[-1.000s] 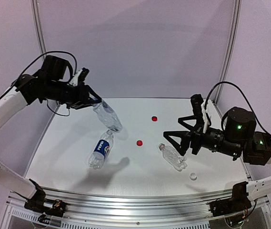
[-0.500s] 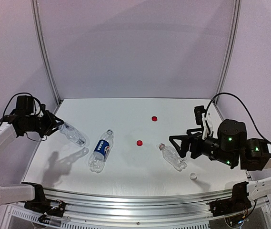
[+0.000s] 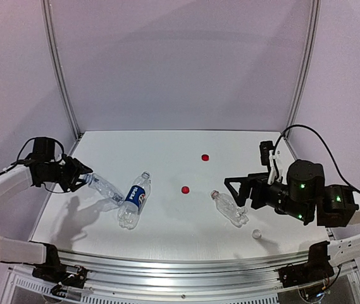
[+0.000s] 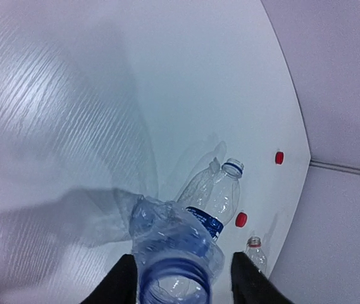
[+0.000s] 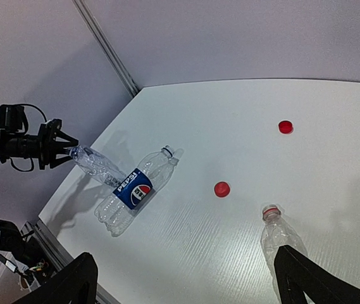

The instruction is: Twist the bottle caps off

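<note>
My left gripper (image 3: 81, 178) (image 4: 186, 282) is at the table's left, its jaws round the open neck of a clear ribbed bottle (image 3: 105, 189) (image 4: 167, 234). They stand slightly apart, with a gap showing on one side. That bottle slants down, its base against the Pepsi bottle (image 3: 133, 199) (image 5: 135, 190), which lies uncapped. Two red caps (image 3: 205, 156) (image 3: 185, 189) and a whitish cap (image 3: 256, 234) lie loose on the table. A third bottle (image 3: 230, 209) (image 5: 281, 237) lies uncapped at the right. My right gripper (image 3: 235, 191) (image 5: 186, 278) hovers open just above it, holding nothing.
The white table (image 3: 167, 228) is walled by pale panels, with metal posts (image 3: 62, 76) at the back corners. A metal rail (image 3: 180, 266) runs along the near edge. The left arm's cable loops near the left wall.
The left arm swung the ribbed bottle down from mid-air to the left and set its base beside the Pepsi bottle; its jaws have widened. The right gripper drew back slightly.
</note>
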### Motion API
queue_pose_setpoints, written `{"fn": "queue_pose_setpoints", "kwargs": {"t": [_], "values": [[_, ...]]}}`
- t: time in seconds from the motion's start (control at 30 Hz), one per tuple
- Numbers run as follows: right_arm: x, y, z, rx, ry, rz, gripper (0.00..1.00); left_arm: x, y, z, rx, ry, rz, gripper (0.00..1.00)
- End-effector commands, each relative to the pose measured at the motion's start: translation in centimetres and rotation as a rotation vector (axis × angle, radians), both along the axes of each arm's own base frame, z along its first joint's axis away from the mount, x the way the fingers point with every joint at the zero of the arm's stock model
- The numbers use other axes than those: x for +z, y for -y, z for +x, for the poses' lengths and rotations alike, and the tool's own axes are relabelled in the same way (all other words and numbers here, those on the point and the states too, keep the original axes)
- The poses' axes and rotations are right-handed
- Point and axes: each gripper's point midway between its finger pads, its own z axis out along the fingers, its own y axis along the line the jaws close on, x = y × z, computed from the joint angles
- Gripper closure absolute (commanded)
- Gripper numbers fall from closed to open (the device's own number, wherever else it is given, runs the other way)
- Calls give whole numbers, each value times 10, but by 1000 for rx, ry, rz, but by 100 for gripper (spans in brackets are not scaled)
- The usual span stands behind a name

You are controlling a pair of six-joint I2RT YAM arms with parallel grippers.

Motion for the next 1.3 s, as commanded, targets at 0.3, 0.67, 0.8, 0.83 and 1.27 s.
{"fn": "queue_pose_setpoints", "kwargs": {"t": [0.3,0.67,0.8,0.83,1.27], "values": [[13,25,1,-84,-35,64,0,35,-34,-36,42,-68,237,1],[61,43,11,-235,-96,90,0,130,-39,-57,-26,141,373,1],[77,46,9,-227,-90,83,0,177,-17,-70,-131,340,338,1],[79,47,9,-226,-89,91,0,187,-13,-75,-148,384,333,1],[75,40,0,-148,-89,167,0,222,-4,-106,-172,573,335,1]]}}
